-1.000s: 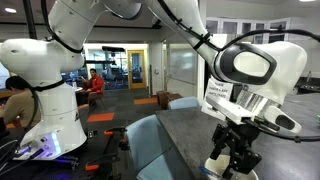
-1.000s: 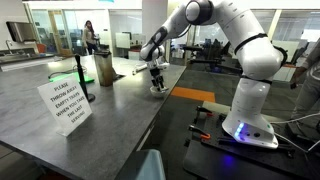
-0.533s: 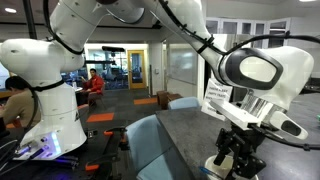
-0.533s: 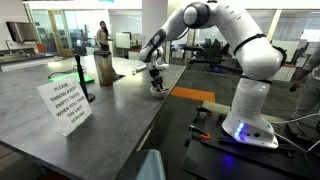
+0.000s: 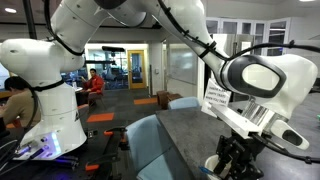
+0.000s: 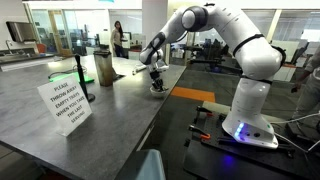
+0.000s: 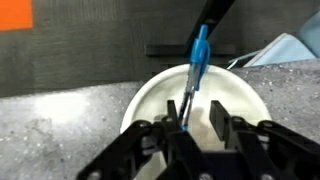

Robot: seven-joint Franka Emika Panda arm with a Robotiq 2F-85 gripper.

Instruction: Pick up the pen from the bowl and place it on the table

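Note:
In the wrist view the cream-white bowl (image 7: 140,95) sits on the dark grey table (image 7: 60,125). The blue pen (image 7: 197,55) stands slanted in the bowl, its top leaning past the far rim and its thin dark tip down inside. My gripper (image 7: 197,118) is closing and lowered into the bowl, with the pen's lower end between the fingers, close to the left finger. In an exterior view my gripper (image 6: 157,78) hangs just over the bowl (image 6: 158,89) near the table's edge. In an exterior view (image 5: 232,160) the fingers hide most of the bowl.
A white paper sign (image 6: 64,104) and a tall cylinder (image 6: 104,68) stand on the table (image 6: 110,125) away from the bowl. Blue-grey chairs (image 5: 155,140) stand beside the table edge. The arm's base (image 6: 248,125) stands beside the table.
The arm has lowered the gripper toward the bowl; the wrist has sunk lower in an exterior view. The jaws are closing.

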